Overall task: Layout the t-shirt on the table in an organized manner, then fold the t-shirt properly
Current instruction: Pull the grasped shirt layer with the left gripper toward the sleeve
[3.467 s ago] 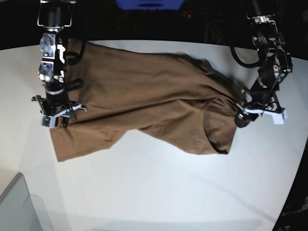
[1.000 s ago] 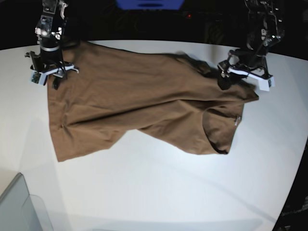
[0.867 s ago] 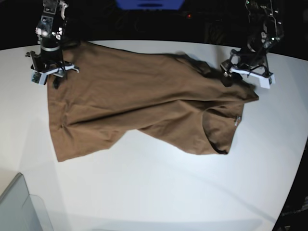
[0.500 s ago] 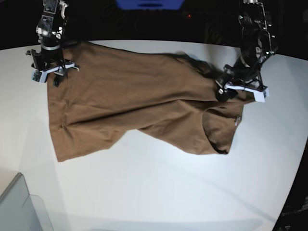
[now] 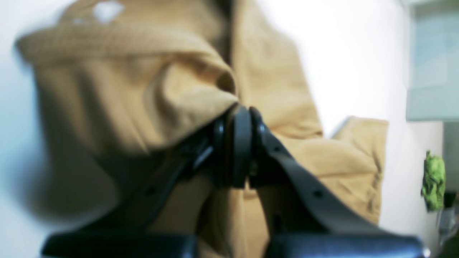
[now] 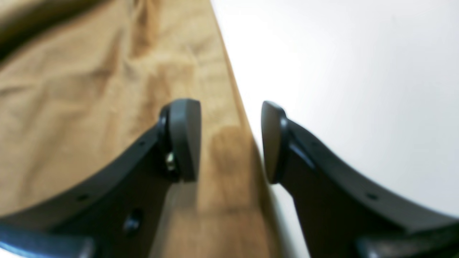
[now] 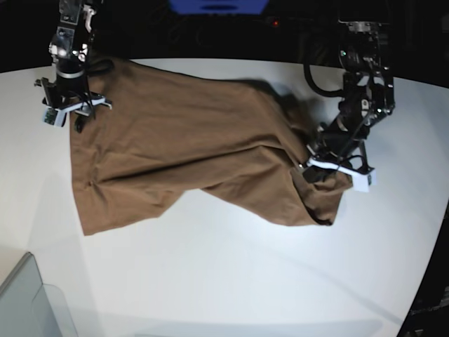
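Left hand [image 5: 236, 150] pinches t-shirt [image 7: 189, 151] fold; right hand [image 6: 229, 139] gapes astride its edge.

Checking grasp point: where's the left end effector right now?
Base view, right side: the left end effector is shut on a bunched fold of the brown t-shirt near its collar end.

Dark backdrop with a blue panel [image 7: 219, 6]; grey translucent bin corner [image 7: 31, 305].

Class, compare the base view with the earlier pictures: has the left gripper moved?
Yes. The left gripper has travelled a short way left at the t-shirt's right side, and its jaws are now shut on the t-shirt.
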Controlling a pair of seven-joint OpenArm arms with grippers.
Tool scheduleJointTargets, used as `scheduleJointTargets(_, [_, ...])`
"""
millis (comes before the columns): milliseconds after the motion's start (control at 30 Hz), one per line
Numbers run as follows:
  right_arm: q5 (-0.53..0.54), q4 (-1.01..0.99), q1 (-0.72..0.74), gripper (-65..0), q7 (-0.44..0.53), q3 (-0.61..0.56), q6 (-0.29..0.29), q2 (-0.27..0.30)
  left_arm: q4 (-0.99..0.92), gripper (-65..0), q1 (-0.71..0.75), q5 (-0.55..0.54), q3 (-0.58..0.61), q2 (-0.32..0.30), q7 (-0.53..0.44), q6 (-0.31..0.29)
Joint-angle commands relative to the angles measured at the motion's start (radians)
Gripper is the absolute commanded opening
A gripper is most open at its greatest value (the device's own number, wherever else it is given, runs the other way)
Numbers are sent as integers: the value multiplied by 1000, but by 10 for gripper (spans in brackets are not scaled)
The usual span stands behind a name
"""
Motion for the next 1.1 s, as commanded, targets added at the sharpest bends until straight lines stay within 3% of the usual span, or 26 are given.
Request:
scheduleJointTargets(0, [-1,3,3,-371,23,3,2,7,18,-650,-31,-10,19,-5,-8,-5])
scheduleJointTargets(200, [-1,-12,3,-371,23,3,2,21,8,-650,-169,-4,223,-66,-7,-2])
scheduleJointTargets(400, [-1,-12,0,-371,23,3,2,30,-65,-639,-290,161,424,-66,-5,-2])
scheduleJointTargets(467, [-1,-12,0,-371,23,3,2,35,-91,-593,-313,194,470,-65,13,-2])
scheduleJointTargets(533, [-1,-12,-3,-371,23,3,2,35,-121,-502,-336,213,510,-57,47,-2])
scheduleJointTargets(667, [-1,-12,-3,-371,23,3,2,35,-117,-297,-324,214,514,-31,41,-2])
scheduleJointTargets(733, [-1,-12,-5,-371,23,5,2,35,-79,-235,-301,214,514,-33,21,-2])
scheduleJointTargets(867, [-1,-12,-5,-371,23,5,2,35,-2,-219,-239,216,504,-42,-8,-2])
scheduleJointTargets(1067, [-1,-12,-3,-371,23,5,2,35,-44,-219,-147,210,364,-33,-17,-3])
